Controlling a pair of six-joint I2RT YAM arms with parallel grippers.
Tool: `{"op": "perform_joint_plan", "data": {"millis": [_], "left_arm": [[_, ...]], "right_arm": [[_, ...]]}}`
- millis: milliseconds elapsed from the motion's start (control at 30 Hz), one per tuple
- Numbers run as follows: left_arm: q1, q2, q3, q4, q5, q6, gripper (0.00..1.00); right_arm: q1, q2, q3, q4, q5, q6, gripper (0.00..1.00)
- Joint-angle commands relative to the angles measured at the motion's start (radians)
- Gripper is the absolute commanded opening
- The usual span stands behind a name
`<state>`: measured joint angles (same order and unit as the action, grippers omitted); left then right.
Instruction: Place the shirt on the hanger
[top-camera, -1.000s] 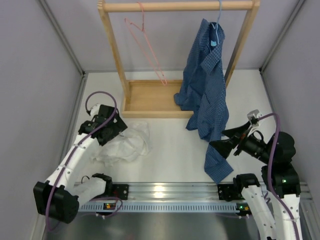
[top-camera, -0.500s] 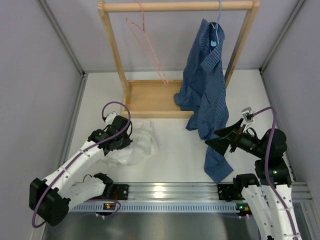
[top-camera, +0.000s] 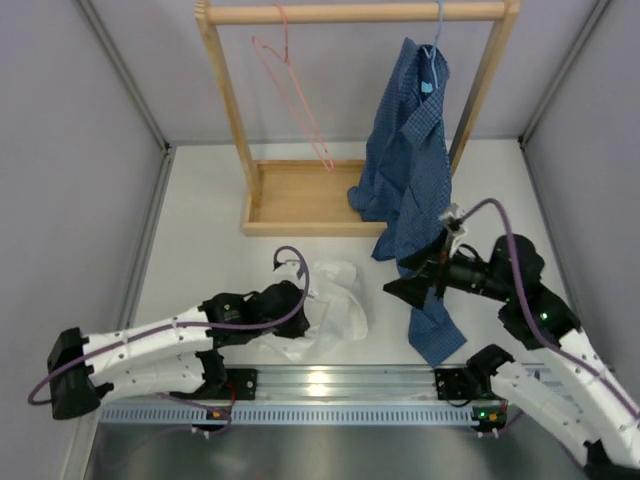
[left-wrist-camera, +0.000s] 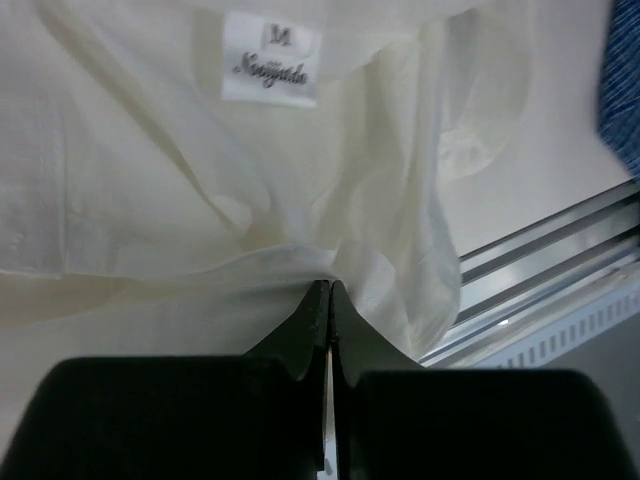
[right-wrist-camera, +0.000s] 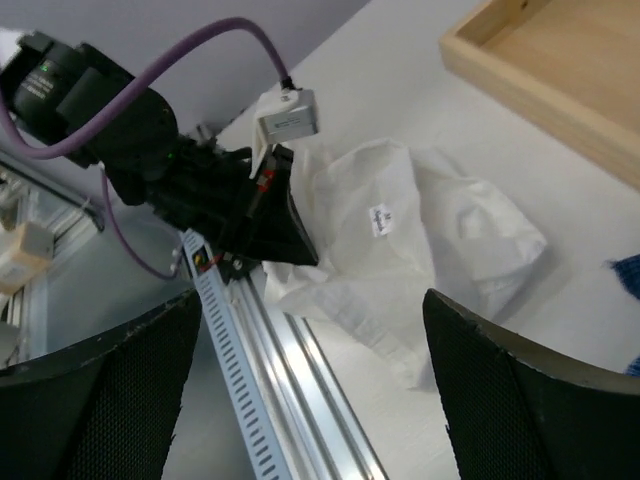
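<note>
The white shirt (top-camera: 338, 312) lies crumpled on the table near the front rail, its collar label (left-wrist-camera: 270, 70) facing up. My left gripper (top-camera: 302, 303) is shut on a fold of its cloth, and in the left wrist view the jaws (left-wrist-camera: 328, 292) meet with the shirt (left-wrist-camera: 200, 170) bunched at their tips. My right gripper (top-camera: 398, 290) hovers open just right of the shirt, pointing at it. Its wide-set fingers (right-wrist-camera: 110, 390) frame the shirt (right-wrist-camera: 430, 240) and the left gripper (right-wrist-camera: 262, 228). The pink hanger (top-camera: 292, 95) hangs bare from the rack's top bar.
A wooden rack with a tray base (top-camera: 300, 198) and top bar (top-camera: 350, 12) stands at the back. A dark blue checked shirt (top-camera: 412, 180) hangs on a light blue hanger (top-camera: 432, 60), its tail reaching the table by my right arm. A metal rail (top-camera: 330, 382) runs along the front edge.
My left gripper shut on the shirt and dragged it right along the table front. My right arm swung left and lower toward the shirt.
</note>
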<state>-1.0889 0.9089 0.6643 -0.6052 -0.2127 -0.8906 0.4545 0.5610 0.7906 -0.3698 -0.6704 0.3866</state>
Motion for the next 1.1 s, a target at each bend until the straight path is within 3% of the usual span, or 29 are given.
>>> {"op": "perform_joint_plan", "data": {"millis": [0,33,100,233,533,633,667,733,767,833,867,967,1000,1067], "left_arm": [[-0.074,0.018,-0.054,0.028,-0.082,-0.082,0.0],[-0.084,-0.001,-0.075,0.03,-0.096,-0.103,0.0],[-0.086,-0.037,-0.095,0.027,-0.099,-0.108,0.0],[-0.089,-0.096,-0.112,0.028,-0.076,-0.091,0.0],[-0.089,-0.15,-0.137,0.025,-0.057,-0.093,0.0],[-0.089,-0.166,-0.135,0.025,-0.062,-0.093,0.0],[-0.089,-0.171,-0.135,0.025,-0.066,-0.094,0.0],[-0.089,-0.189,-0.124,0.018,-0.076,-0.084,0.0],[-0.089,-0.196,-0.115,0.007,-0.1,-0.082,0.07],[-0.089,-0.206,-0.056,-0.059,-0.143,-0.064,0.26],[-0.089,-0.209,-0.025,-0.088,-0.193,-0.054,0.53],[-0.089,-0.203,0.15,-0.181,-0.287,0.016,0.75],[-0.089,-0.191,0.202,-0.198,-0.31,0.036,0.93],[-0.089,-0.174,0.343,-0.209,-0.344,0.116,0.98]], "right_arm": [[0.352,0.149,0.018,-0.026,0.39,-0.08,0.88],[0.424,0.236,0.03,-0.024,0.587,-0.1,0.89],[0.534,0.351,0.018,0.024,0.739,-0.115,0.88],[0.538,0.492,-0.066,0.242,0.718,-0.106,0.81],[0.538,0.853,-0.059,0.451,0.645,-0.15,0.7],[0.541,0.915,-0.065,0.52,0.606,-0.153,0.56],[0.544,0.913,-0.065,0.537,0.608,-0.153,0.42],[0.556,0.866,-0.065,0.529,0.659,-0.161,0.25],[0.561,0.831,-0.065,0.525,0.667,-0.167,0.11],[0.566,0.726,-0.051,0.473,0.732,-0.179,0.01],[0.564,0.693,-0.036,0.439,0.75,-0.189,0.0],[0.564,0.594,0.039,0.274,0.804,-0.227,0.0],[0.564,0.553,0.056,0.24,0.81,-0.242,0.0],[0.564,0.51,0.096,0.16,0.816,-0.253,0.0]]}}
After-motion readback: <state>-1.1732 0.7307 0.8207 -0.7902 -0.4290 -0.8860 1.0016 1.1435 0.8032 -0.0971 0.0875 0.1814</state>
